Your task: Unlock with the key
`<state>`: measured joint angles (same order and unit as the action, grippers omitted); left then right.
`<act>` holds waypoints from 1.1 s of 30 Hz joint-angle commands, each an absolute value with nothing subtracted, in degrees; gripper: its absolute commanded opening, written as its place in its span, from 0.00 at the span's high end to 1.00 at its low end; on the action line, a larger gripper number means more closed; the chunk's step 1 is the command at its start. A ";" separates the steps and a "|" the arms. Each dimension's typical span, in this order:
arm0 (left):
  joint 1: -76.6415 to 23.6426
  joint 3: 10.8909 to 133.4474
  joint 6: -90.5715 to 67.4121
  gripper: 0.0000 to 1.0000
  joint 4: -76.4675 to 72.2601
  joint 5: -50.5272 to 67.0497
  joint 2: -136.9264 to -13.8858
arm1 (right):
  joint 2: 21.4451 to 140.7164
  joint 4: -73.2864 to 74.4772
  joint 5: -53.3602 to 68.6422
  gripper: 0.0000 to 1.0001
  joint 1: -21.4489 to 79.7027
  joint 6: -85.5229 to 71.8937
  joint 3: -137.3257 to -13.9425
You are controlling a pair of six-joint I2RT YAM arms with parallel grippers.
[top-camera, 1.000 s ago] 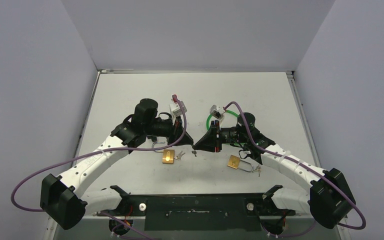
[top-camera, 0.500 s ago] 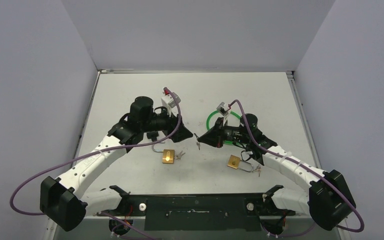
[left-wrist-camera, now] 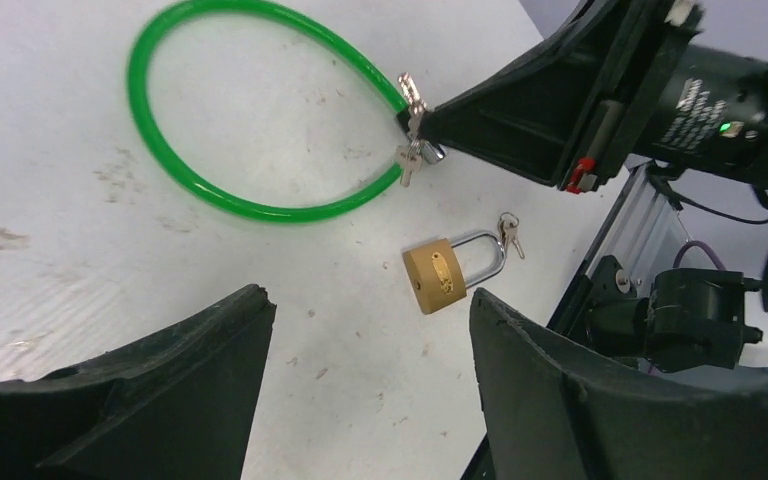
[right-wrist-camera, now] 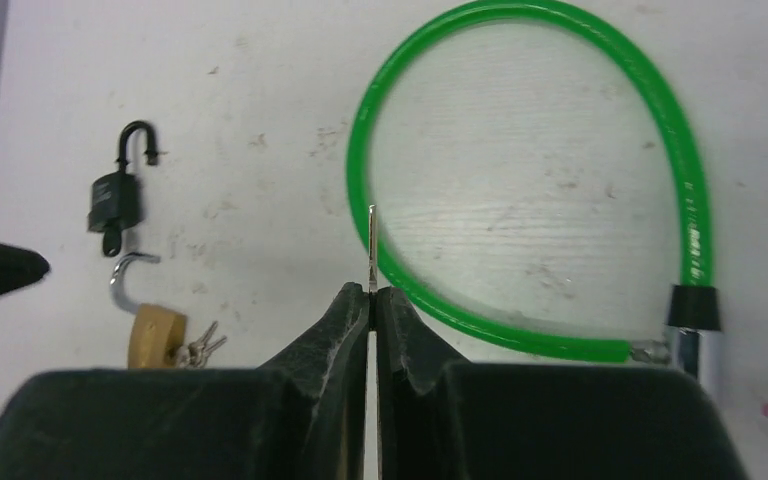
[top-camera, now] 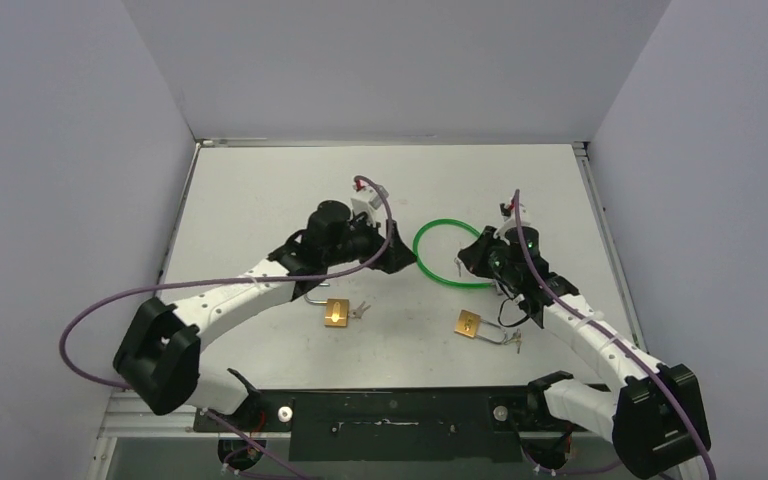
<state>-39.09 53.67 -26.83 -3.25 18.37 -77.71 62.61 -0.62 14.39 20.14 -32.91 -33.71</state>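
Note:
My right gripper (right-wrist-camera: 373, 292) is shut on a small silver key (right-wrist-camera: 372, 250) that sticks out past its fingertips, over the near edge of a green cable lock loop (right-wrist-camera: 358, 160). From the left wrist the same key (left-wrist-camera: 412, 100) shows at the right gripper's tip, with another key hanging below it. My left gripper (left-wrist-camera: 370, 310) is open and empty above the table, just left of the loop (top-camera: 417, 248). A brass padlock (top-camera: 337, 312) with a raised shackle lies near the front, and a second brass padlock (top-camera: 468, 324) lies right of it.
A small black padlock (right-wrist-camera: 115, 200) with its shackle up lies beyond the left brass padlock (right-wrist-camera: 155, 338). Key bunches (top-camera: 360, 310) (top-camera: 510, 340) lie beside each brass padlock. The cable lock's black end cap (right-wrist-camera: 695, 305) sits at the loop's right. Grey walls close in the table.
The two grippers met over the table front; the left opened and let go of the key. The right carried the key back and right to the green loop. The left arm swung right.

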 commanded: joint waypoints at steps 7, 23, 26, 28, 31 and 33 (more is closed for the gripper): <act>-46.88 66.51 -27.94 0.33 -12.01 12.85 -100.59 | 55.43 13.96 -6.96 1.00 16.67 -38.82 -33.05; -45.64 76.66 -30.73 0.66 -7.33 10.46 -118.30 | 54.70 13.08 -1.68 1.00 13.78 -38.06 -30.27; -45.25 77.77 -29.69 0.67 -1.91 4.84 -119.01 | 55.35 11.23 3.32 1.00 13.80 -37.29 -30.39; -44.75 78.01 -28.99 0.67 2.49 1.20 -118.81 | 55.90 10.62 5.62 1.00 13.79 -36.76 -30.79; -43.28 76.61 -28.26 0.67 6.36 -2.21 -117.63 | 56.44 8.95 9.81 1.00 13.75 -35.64 -31.25; -41.62 75.07 -27.84 0.69 8.54 -2.88 -116.37 | 56.20 6.68 14.21 1.00 13.78 -34.46 -30.93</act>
<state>-44.64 75.90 -29.47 -0.21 3.68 -118.91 56.16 12.88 5.69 14.17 -36.99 -30.11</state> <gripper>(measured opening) 0.328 0.044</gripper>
